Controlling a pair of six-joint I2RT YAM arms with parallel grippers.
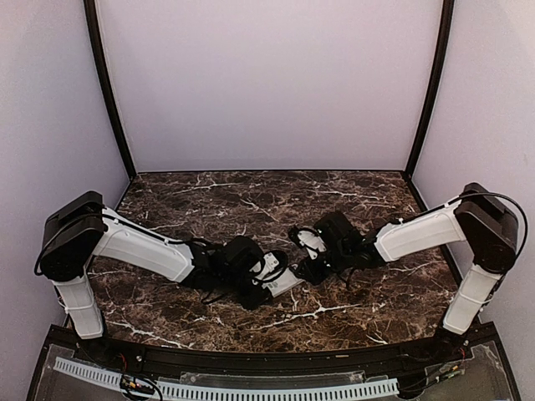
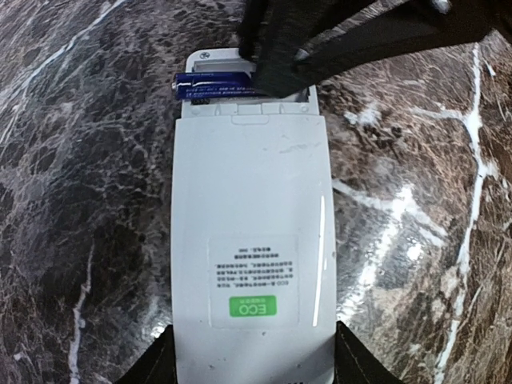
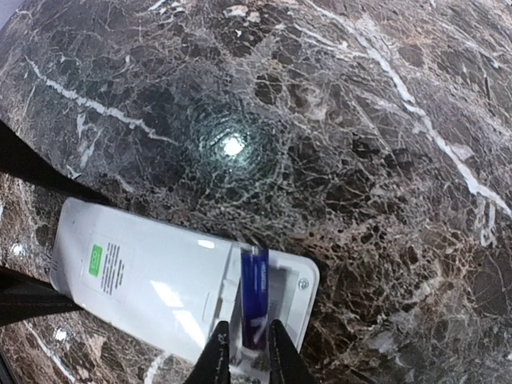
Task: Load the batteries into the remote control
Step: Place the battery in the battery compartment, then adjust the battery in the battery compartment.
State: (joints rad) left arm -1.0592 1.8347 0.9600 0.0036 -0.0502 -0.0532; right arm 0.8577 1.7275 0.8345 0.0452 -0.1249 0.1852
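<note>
The white remote control lies back side up on the marble table, a green ECO sticker on it. Its battery compartment at the far end is open. A blue battery lies across it. My left gripper is shut on the remote's near end, one finger on each long side. My right gripper is opening at the near end of the blue battery, which sits in the compartment of the remote. In the top view the two grippers, left and right, meet over the remote.
Dark marble tabletop with pale walls behind and at both sides. A black rail and a cable tray run along the near edge. No second battery shows in any view.
</note>
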